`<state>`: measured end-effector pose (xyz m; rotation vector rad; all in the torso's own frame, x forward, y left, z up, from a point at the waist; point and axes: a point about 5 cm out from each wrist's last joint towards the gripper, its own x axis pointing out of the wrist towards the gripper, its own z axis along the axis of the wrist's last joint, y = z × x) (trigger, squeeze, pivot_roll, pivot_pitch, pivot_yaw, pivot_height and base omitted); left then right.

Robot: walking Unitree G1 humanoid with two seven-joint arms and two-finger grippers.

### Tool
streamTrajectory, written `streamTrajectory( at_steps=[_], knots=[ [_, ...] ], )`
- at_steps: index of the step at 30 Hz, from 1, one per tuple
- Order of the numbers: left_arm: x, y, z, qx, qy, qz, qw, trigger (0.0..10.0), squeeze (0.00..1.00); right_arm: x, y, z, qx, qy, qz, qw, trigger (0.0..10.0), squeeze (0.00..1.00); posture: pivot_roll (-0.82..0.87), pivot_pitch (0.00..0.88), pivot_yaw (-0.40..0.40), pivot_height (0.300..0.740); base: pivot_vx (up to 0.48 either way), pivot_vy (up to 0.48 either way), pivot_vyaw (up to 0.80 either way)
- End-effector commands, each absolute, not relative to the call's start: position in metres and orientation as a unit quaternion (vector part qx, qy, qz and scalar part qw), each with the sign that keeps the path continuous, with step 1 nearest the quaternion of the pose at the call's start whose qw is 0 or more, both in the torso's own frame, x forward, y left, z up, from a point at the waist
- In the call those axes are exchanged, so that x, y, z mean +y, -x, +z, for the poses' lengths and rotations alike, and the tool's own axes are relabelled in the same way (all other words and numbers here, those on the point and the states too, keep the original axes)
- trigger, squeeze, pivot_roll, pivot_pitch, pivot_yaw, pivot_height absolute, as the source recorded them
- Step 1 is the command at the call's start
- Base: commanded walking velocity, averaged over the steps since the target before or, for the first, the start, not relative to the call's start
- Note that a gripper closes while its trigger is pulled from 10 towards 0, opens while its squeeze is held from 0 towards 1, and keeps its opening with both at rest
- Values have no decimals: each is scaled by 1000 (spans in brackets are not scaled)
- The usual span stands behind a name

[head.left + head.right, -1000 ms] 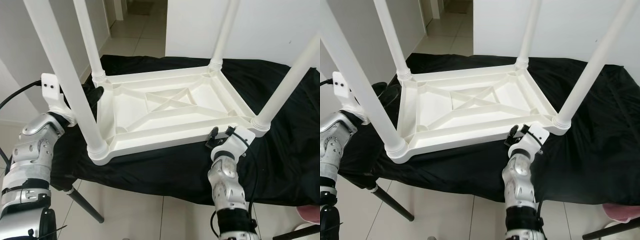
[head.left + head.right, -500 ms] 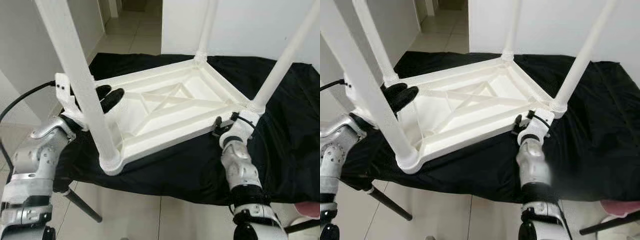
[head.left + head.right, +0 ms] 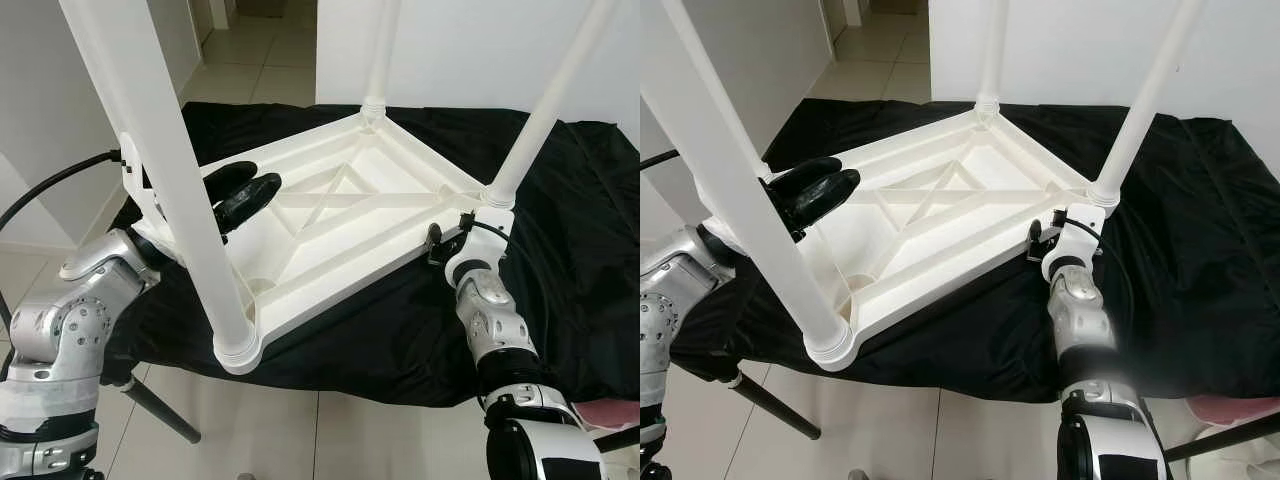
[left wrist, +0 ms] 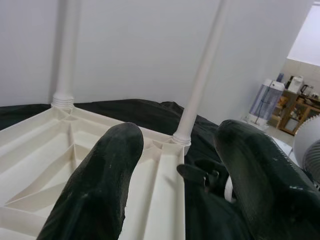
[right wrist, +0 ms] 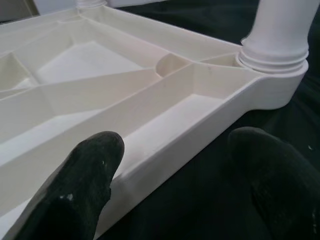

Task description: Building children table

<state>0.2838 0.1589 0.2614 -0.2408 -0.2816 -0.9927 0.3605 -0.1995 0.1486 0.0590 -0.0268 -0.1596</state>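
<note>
A white plastic children table [image 3: 350, 215] lies upside down on a surface draped in black cloth [image 3: 560, 220], its ribbed underside facing up and its legs rising from the corners; the nearest leg [image 3: 165, 170] stands at the corner closest to the robot, on its left, and crosses in front of the left arm; a second leg [image 3: 545, 105] rises at the right-hand corner and a third [image 3: 380, 55] at the far corner. The left hand [image 3: 240, 195] reaches over the table's left edge, its two black fingers apart and lying above the recessed underside just behind the nearest leg; in the left wrist view the fingers [image 4: 95, 185] are spread with nothing clamped between them, the table's frame passing below them. The right hand [image 3: 1048, 242] is at the table's right side, right beside the right-hand corner socket; in the right wrist view its fingers [image 5: 85, 185] are apart and straddle the table's rim [image 5: 190, 145], one finger over the inner recess and the other over the cloth outside, not closed on the rim. Pale floor tiles [image 3: 300, 430] show below the surface.
</note>
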Motion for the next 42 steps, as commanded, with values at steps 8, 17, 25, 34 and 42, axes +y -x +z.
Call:
streamTrajectory(
  at_steps=[8, 17, 25, 34, 42],
  knots=[
    [188, -297, 241, -147, 180, -328, 916, 10000, 0, -215, -330, 155, -99, 7, -123, 987, 10000, 0, -14, 121, 48, 740, 0, 0, 0],
    [218, -299, 225, -136, 165, -242, 946, 10000, 0, -220, -309, 149, -109, 8, -153, 982, 10000, 0, -22, 118, 38, 740, 0, 0, 0],
    [219, -282, 186, -69, 141, -218, 963, 10000, 0, -211, -291, 141, -105, -3, -165, 981, 10000, 0, -34, 110, 40, 740, 0, 0, 0],
    [204, -267, 165, -29, 139, -265, 954, 10000, 0, -206, -280, 136, -94, 3, -150, 984, 10000, 0, -36, 103, 38, 740, 0, 0, 0],
    [171, -242, 146, 3, 161, -309, 937, 10000, 0, -199, -266, 132, -87, 4, -143, 986, 10000, 0, -37, 85, 42, 740, 0, 0, 0]
  ],
)
